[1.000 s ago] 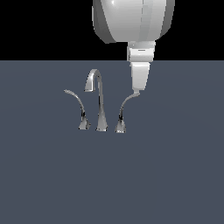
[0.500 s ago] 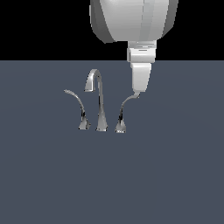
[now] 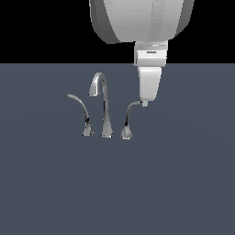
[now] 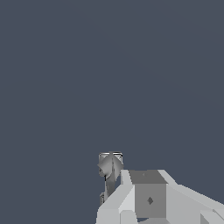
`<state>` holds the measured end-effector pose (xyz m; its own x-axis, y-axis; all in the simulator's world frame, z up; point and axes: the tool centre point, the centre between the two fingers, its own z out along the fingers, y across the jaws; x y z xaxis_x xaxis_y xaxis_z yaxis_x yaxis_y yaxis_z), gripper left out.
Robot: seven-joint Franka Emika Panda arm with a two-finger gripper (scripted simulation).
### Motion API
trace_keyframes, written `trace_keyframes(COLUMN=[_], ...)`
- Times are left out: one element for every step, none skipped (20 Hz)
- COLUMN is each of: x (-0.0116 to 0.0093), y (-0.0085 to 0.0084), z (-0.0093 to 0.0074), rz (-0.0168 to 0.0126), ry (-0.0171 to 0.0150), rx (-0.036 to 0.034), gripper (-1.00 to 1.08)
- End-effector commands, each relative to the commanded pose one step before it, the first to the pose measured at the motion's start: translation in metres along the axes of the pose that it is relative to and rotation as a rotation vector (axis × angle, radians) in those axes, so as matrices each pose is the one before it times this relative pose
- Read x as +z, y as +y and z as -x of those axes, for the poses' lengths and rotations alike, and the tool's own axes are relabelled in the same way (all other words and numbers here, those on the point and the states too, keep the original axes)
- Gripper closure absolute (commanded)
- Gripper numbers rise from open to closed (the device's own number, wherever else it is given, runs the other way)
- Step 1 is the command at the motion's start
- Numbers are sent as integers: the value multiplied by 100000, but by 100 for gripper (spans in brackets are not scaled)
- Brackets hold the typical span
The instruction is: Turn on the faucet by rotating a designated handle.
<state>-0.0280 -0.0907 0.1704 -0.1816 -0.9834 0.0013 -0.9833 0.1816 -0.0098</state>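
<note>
The chrome faucet stands mid-scene on the grey floor, with its tall hooked spout [image 3: 103, 103] in the middle. The handle [image 3: 128, 118] is the curved lever on the exterior view's right, rising from a broad cone foot. Its thin tip points to the right. My gripper [image 3: 145, 102] hangs straight down with its fingertips against that tip, on its right side. No gap shows between the fingers, and they hold nothing. In the wrist view the handle [image 4: 109, 168] shows just beside my fingers [image 4: 148, 197]. The twin lever [image 3: 81, 114] stands left of the spout.
Flat grey floor [image 3: 174, 183] lies all round the faucet. The arm's large white body [image 3: 137, 18] fills the top of the exterior view above the gripper.
The arm's upper body has drifted slightly toward the exterior camera. The fingertips stay at the handle's tip. The handle has turned a little, its tip swinging toward the exterior camera.
</note>
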Motion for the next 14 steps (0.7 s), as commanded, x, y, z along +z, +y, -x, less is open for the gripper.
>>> trace_keyframes(x=[-66, 0, -1, 0, 49, -7, -5, -7, -5, -8, -8, -6, -6, -7], y=[1267, 353, 354, 0, -521, 238, 239, 241, 242, 243, 244, 245, 246, 246], z=[1235, 67, 68, 0, -909, 529, 541, 536, 547, 543, 546, 558, 562, 566], rz=[820, 72, 73, 0, -376, 37, 41, 37, 41, 37, 37, 41, 41, 41], ry=[-178, 19, 18, 0, 126, -9, -10, -9, -11, -10, -11, -13, -14, -15], rx=[-1723, 63, 63, 0, 1440, -133, -149, -133, -148, -133, -133, -148, -148, -148], gripper=[108, 108, 108, 108, 108, 108, 108, 108, 108, 108, 108, 108, 108, 108])
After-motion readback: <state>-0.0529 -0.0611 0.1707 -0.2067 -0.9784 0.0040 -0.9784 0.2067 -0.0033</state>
